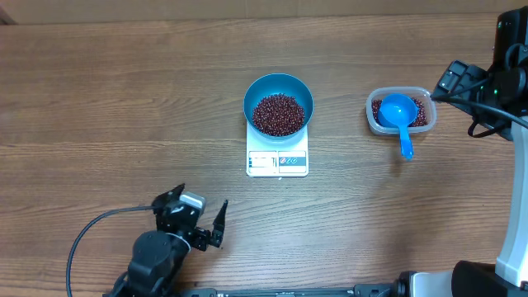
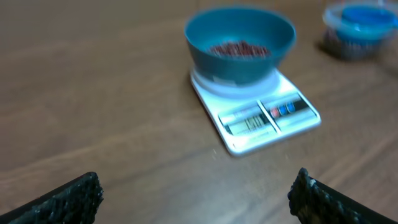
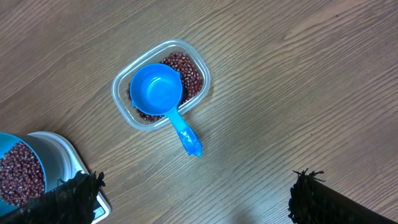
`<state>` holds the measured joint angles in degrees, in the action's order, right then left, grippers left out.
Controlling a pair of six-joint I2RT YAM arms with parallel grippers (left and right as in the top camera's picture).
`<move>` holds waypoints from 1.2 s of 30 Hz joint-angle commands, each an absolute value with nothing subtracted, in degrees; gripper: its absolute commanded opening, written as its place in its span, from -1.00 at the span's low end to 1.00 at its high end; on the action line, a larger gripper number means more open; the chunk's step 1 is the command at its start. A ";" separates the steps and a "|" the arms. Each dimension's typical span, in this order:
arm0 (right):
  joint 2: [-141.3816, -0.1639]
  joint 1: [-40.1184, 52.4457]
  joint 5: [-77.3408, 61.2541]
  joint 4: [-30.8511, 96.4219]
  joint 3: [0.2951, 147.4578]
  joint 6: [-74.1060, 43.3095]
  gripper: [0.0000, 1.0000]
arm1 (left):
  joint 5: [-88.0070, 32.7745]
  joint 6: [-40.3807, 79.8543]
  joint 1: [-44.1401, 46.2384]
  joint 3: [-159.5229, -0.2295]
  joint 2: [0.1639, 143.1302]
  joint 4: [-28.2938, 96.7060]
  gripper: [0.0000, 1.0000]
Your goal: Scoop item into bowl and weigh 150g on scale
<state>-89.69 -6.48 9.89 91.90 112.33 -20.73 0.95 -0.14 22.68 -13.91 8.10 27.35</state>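
The blue bowl [image 1: 278, 85] stands on the white scale [image 1: 277, 162] at mid-table, with a heap of red-brown beans [image 1: 278, 114] inside it. The left wrist view shows the bowl [image 2: 239, 62] and the scale [image 2: 267, 118] ahead. To the right, more beans [image 3: 189, 71] lie in a clear tub [image 1: 422, 95], and a small blue scoop [image 3: 155, 90] rests on them with its handle over the rim. My left gripper [image 1: 198, 212] is open near the front edge, empty [image 2: 196, 199]. My right gripper [image 1: 450, 81] hovers open [image 3: 196, 193] to the right of the tub, holding nothing.
Bare wooden tabletop [image 1: 124, 107] surrounds the scale and the tub. A black cable [image 1: 82, 235] loops beside the left arm at the front edge.
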 commanded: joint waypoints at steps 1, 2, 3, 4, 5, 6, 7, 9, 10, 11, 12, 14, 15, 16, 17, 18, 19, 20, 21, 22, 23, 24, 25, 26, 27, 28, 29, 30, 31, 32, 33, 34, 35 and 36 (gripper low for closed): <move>-89.52 -6.39 10.28 91.66 112.49 -20.51 1.00 | 0.14 0.43 19.40 -11.55 2.87 24.62 0.99; -89.54 -6.39 10.28 91.66 112.49 -20.51 1.00 | 0.12 0.43 18.74 -11.03 1.93 23.55 0.99; -89.54 -6.39 10.28 91.66 112.49 -20.51 1.00 | 0.10 0.43 17.96 -10.17 0.80 21.82 0.99; -89.52 -6.39 10.28 91.66 112.49 -20.51 1.00 | -0.03 0.43 17.21 -9.15 0.08 19.73 1.00; -89.52 -6.39 10.28 91.66 112.49 -20.49 1.00 | -0.08 0.45 16.51 -8.36 0.25 17.28 0.99; -89.52 -6.39 10.28 91.66 112.49 -20.49 1.00 | -0.19 0.45 16.03 -7.53 0.21 15.18 0.99; -89.54 -6.39 10.28 91.66 112.49 -20.51 1.00 | -0.38 0.43 15.59 -6.50 0.16 12.43 0.99; -89.54 -6.39 10.28 91.66 112.49 -20.51 1.00 | -0.49 0.40 14.96 -4.40 0.16 6.74 0.99; -89.52 -6.39 10.28 91.66 112.49 -20.51 1.00 | -0.49 0.40 14.83 -3.57 0.16 4.43 0.99; -89.52 -6.39 10.28 91.66 112.49 -20.51 1.00 | -0.49 0.40 14.68 -2.76 0.16 2.13 0.99; -89.54 -6.39 10.28 91.66 112.49 -20.51 1.00 | -0.45 0.38 14.50 -1.52 0.16 -1.17 0.99; -89.52 -6.39 10.28 91.66 112.49 -20.51 1.00 | -0.47 0.01 14.28 -0.21 0.16 -4.86 0.99; -89.52 -6.39 10.28 91.66 112.49 -20.51 1.00 | -0.38 -0.10 14.11 -0.30 0.16 -5.39 0.99; -89.52 -6.39 10.28 91.66 112.49 -20.49 1.00 | -0.14 -0.27 13.91 -0.27 0.14 -6.20 0.99; -89.52 -6.39 10.28 91.66 112.49 -20.51 1.00 | -0.01 -0.27 13.74 -0.27 0.16 -6.79 0.99; -89.52 -6.39 10.28 91.66 112.49 -20.49 1.00 | 0.21 -0.36 13.52 -0.27 0.16 -7.38 0.99; -89.52 -6.39 10.28 91.66 112.49 -20.51 1.00 | 0.25 -0.86 13.28 -0.27 0.16 -7.99 0.99; -89.52 -6.39 10.28 91.66 112.49 -20.51 1.00 | 0.21 -1.56 13.02 -0.27 0.16 -8.49 0.99; -89.52 -6.39 10.28 91.66 112.49 -20.51 1.00 | 0.27 -2.02 12.75 -0.27 0.16 -8.88 0.99; -89.54 -6.39 10.28 91.66 112.49 -20.51 1.00 | 0.27 -2.76 12.49 -0.27 0.16 -9.06 0.99; -89.54 -6.39 10.28 91.66 112.49 -20.51 1.00 | 0.25 -3.42 12.27 -0.27 0.16 -9.04 0.99; -89.52 -6.39 10.28 91.66 112.49 -20.51 1.00 | 0.43 -4.32 12.05 -0.27 0.16 -8.95 0.99; -89.52 -6.39 10.28 91.66 112.49 -20.51 1.00 | 0.47 -5.39 11.84 -0.27 0.16 -8.71 0.99; -89.52 -6.39 10.28 91.66 112.49 -20.51 1.00 | 0.47 -6.70 11.57 -0.27 0.14 -8.05 0.99; -89.52 -6.39 10.28 91.66 112.49 -20.51 1.00 | 0.49 -7.81 11.38 -0.27 0.14 -6.98 0.99; -89.52 -6.39 10.28 91.66 112.49 -20.51 1.00 | 0.47 -8.60 11.20 -0.27 0.16 -5.74 0.99; -89.54 -6.39 10.28 91.66 112.49 -20.49 1.00 | 0.54 -9.50 10.87 -0.27 0.16 -2.72 0.99; -89.52 -6.39 10.28 91.66 112.49 -20.51 1.00 | 0.60 -9.50 10.72 -0.27 0.16 -0.71 0.99; -89.52 -6.39 10.28 91.66 112.49 -20.51 1.00 | 0.58 -9.45 10.52 -0.27 0.14 1.54 0.99; -89.52 -6.39 10.28 91.66 112.49 -20.51 1.00 | 0.58 -9.45 10.39 -0.27 0.16 3.25 0.99; -89.52 -6.39 10.28 91.66 112.49 -20.51 1.00 | 0.58 -9.43 10.35 -0.27 0.16 4.80 0.99; -89.52 -6.39 10.28 91.66 112.49 -20.51 1.00 | 0.38 -9.39 10.26 -0.27 0.14 4.45 0.99; -89.52 -6.39 10.28 91.66 112.49 -20.51 1.00 | 0.38 -9.02 10.17 -0.27 0.16 4.54 0.99; -89.52 -6.39 10.28 91.66 112.49 -20.49 1.00 | 0.38 -8.45 10.13 -0.27 0.16 4.49 0.99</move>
